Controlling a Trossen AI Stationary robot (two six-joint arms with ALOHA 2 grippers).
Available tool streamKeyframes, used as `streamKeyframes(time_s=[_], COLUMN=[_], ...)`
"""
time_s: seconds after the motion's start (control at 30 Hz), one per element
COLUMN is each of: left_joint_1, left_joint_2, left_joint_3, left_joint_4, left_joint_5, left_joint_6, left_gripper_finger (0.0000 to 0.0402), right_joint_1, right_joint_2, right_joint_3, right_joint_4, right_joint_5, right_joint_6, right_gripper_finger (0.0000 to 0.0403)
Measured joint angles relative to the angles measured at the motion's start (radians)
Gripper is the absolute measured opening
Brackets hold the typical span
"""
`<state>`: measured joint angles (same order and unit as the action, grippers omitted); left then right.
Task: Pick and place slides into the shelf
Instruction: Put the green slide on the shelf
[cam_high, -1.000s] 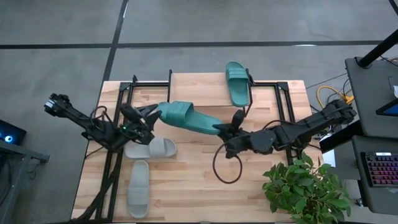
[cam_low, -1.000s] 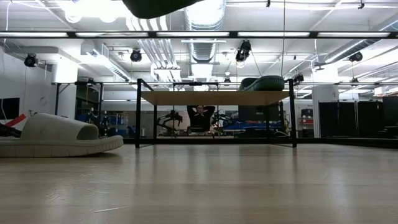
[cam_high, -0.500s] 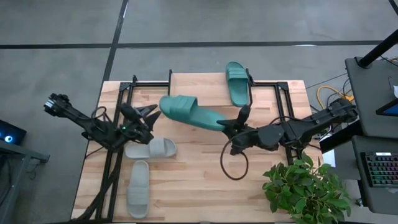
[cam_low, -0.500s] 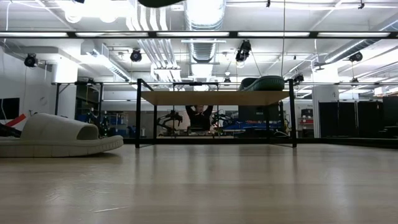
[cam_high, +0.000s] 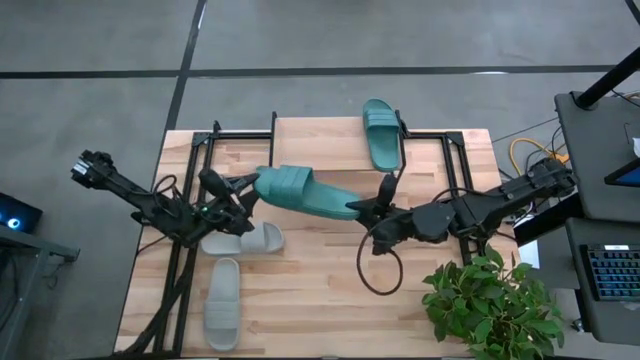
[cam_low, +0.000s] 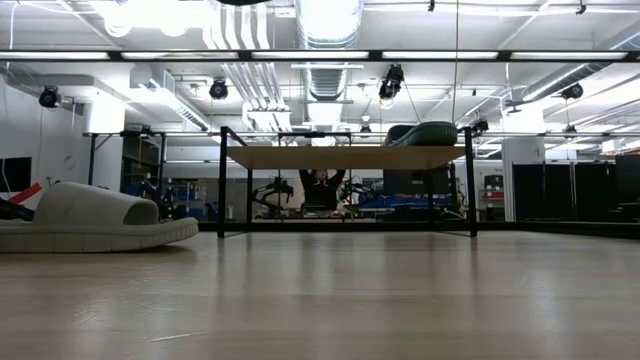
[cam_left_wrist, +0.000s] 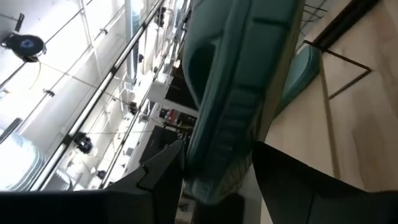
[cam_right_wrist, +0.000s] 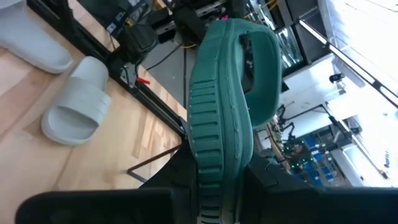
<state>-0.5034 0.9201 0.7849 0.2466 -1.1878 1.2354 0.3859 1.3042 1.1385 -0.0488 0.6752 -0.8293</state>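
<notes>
The right arm has shifted the teal slide (cam_high: 305, 190) since a moment ago: it has dipped a little and its strap end has slid back toward the left gripper (cam_high: 241, 188), after riding slightly higher and closer to the shelf (cam_high: 330, 140) half a second before. It hangs in the air above the table (cam_high: 300, 300), just short of the shelf's front edge, lying slantwise between the two arms. From the right wrist view, the right gripper (cam_right_wrist: 217, 186) is clenched on the slide's sole edge, dark fingers (cam_right_wrist: 186, 168) pressing either side of the ribbed rim. The left wrist view shows the left arm's fingers (cam_left_wrist: 163, 168) either side of the slide's other end but not yet gripping it, so I take this for the start of a two-handed carry or a handover rather than a release. The other teal slide (cam_high: 382, 133) already sits on the shelf's plank near its right end, and it shows up there in the low view as well. The two grey slides are untouched on the table: one (cam_high: 243, 239) just beside the left gripper, the other (cam_high: 222, 317) nearer the front left corner. By my reckoning one slide is done, the second is nearly there but wavering, and the grey pair are yet to come. A potted plant (cam_high: 490, 305) stands at the right front corner, well clear of the action.
</notes>
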Motion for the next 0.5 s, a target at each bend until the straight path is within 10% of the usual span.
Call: streamKeyframes(time_s=[0.27,0.5], left_joint_1=[0.004,0.03], left_joint_2=[0.058,0.077], left_joint_3=[0.0,-0.002], left_joint_4=[-0.004,-0.012], left_joint_5=[0.008,0.023], left_joint_6=[-0.062,-0.101], left_gripper_finger=[0.0166,0.0044], right_joint_1=[0.001,0.0], right_joint_2=[0.004,0.003], right_joint_3=[0.0,0.0], right_joint_4=[-0.01,-0.008], right_joint_5=[0.003,0.018], right_joint_6=[-0.01,-0.01], right_gripper_finger=[0.0053,0.0053])
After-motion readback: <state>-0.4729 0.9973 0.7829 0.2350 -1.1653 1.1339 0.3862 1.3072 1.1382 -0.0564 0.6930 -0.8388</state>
